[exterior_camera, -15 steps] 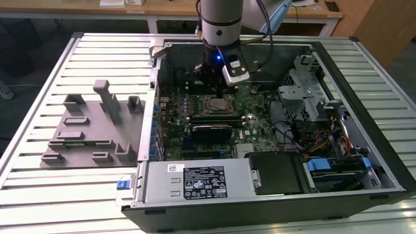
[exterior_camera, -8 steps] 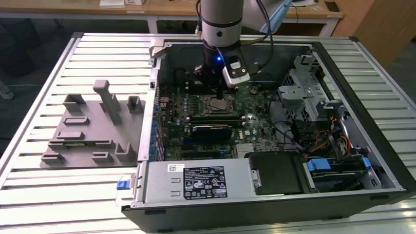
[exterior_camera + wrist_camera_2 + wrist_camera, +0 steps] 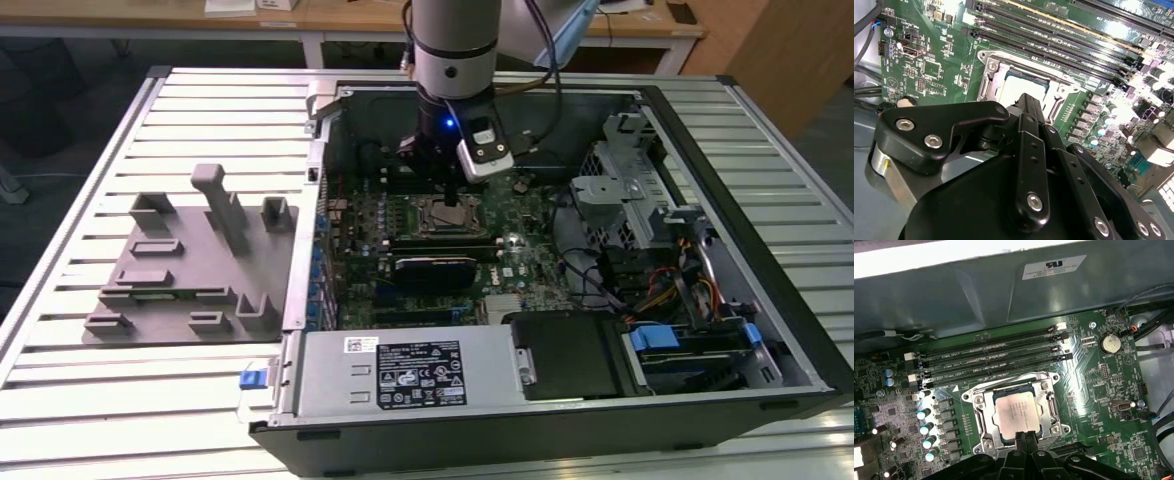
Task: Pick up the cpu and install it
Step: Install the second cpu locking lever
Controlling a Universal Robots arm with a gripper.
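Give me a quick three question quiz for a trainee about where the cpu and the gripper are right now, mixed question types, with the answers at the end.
1. True or false: the cpu lies on the grey plastic fixture outside the computer case.
2. Multiple choice: in the first wrist view, the gripper is nearest to: A) the round coin battery; B) the cpu in its socket frame; C) the row of cylindrical capacitors.
3. Fill in: the long memory slots next to the socket are ____ (filled or empty).

Key
1. False: it sits inside the socket frame on the motherboard.
2. B: the fingertips meet at the cpu's edge.
3. Empty.
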